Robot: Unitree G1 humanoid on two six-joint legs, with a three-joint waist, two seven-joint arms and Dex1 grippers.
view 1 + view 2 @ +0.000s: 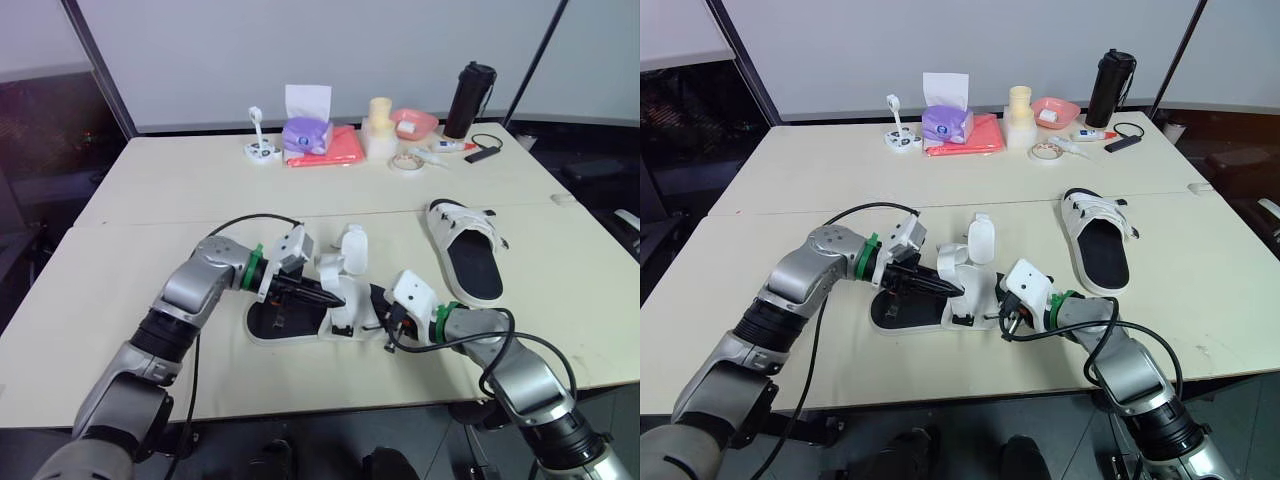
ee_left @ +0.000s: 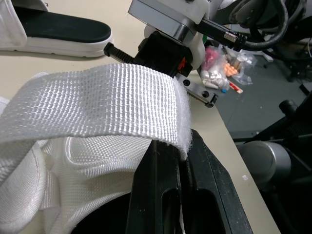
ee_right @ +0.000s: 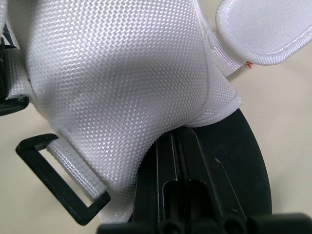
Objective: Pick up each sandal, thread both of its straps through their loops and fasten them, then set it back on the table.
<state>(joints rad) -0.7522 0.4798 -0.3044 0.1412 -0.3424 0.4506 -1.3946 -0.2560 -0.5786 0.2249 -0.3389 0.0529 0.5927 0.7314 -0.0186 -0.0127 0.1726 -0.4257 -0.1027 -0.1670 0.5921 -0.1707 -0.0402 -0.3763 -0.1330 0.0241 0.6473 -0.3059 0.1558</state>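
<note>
Fabric on your sandal (image 1: 285, 322), which is lying near the table's (image 1: 120, 280) front edge, is showing white and woven over a black footbed. Your left gripper (image 2: 180, 161) is pinching its loose strap (image 2: 97, 102) tight. Your right gripper (image 3: 173, 141) is clamping the upper beside a black loop (image 3: 63, 178).

No legible text, label, brand or number anywhere. Checked: tissue box (image 1: 946, 122), black bottle (image 1: 1110, 88) and tube (image 1: 1095, 134), all along the far edge of the table (image 1: 790, 170): markings too small to read. Near sandal (image 1: 902, 310) by the front edge and far sandal (image 1: 1097, 240) toward the right edge: plain white straps, black footbeds, no print seen. Wrist views: bare weave, plain black buckle, nothing written.
</note>
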